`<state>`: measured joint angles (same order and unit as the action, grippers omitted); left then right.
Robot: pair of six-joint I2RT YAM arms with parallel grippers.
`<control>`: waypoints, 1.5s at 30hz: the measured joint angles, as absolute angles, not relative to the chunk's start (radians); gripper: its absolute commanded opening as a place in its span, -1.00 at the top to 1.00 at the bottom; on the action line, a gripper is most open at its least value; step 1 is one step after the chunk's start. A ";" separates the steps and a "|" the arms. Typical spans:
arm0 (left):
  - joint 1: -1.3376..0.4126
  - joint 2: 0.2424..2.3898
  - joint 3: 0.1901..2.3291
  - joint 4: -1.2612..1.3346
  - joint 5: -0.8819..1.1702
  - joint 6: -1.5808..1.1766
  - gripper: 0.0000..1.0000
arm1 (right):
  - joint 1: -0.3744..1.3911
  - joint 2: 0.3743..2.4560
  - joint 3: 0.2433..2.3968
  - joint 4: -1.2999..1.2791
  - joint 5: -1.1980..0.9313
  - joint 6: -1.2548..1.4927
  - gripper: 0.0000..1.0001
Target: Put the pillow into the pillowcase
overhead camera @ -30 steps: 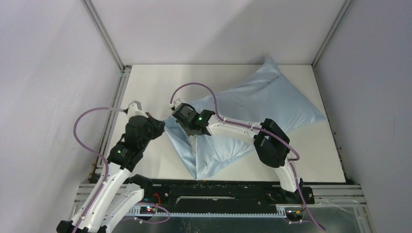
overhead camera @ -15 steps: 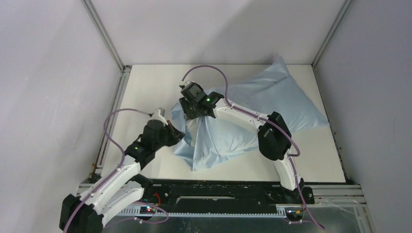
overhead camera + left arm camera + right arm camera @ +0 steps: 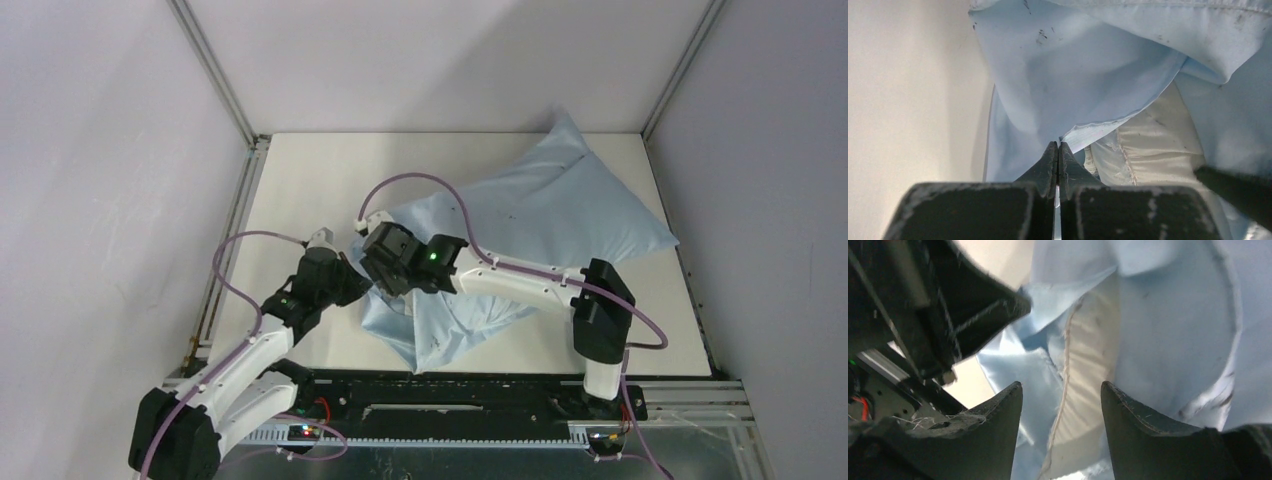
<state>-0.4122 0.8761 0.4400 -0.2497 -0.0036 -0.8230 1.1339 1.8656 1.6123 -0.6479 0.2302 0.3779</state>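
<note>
One light blue pillowcase [image 3: 540,215] lies slantwise across a pale bench [image 3: 310,190], running from the far right corner down toward the near middle. Its far part is plump and full; its near end is crumpled and loose, with small dark specks on the cloth. One white pillow [image 3: 1158,145] is inside it. From above almost none of the pillow shows, but the wrist cameras show a cream-white seamed edge lying at the open mouth of the pillowcase, with blue cloth folded around and over it.

Two robot arms reach in from the near edge and meet at that open end, their heads almost touching.

The left hand [image 3: 1058,147] is closed, its two dark fingers pressed together with only a hairline gap. The tips are pinched on the hemmed edge of the pillowcase, just beside the exposed pillow edge.

The right hand [image 3: 1062,390] is spread wide and holds nothing. It hangs over the mouth of the pillowcase, and the white pillow edge and the blue cloth are in view between its two fingers. The dark body of the left arm sits close by at the upper left of that view.
</note>
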 measured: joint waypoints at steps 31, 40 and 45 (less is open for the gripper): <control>-0.336 0.889 0.443 -0.251 0.039 -0.820 1.00 | 1.327 2.077 1.584 -0.996 0.711 0.360 1.00; -0.348 0.847 0.507 -0.279 0.115 -0.785 0.34 | 1.154 1.845 1.455 -0.766 0.328 0.392 1.00; -0.436 0.795 0.519 -0.345 0.089 -0.778 0.18 | 1.118 1.819 1.448 -0.646 0.222 0.441 1.00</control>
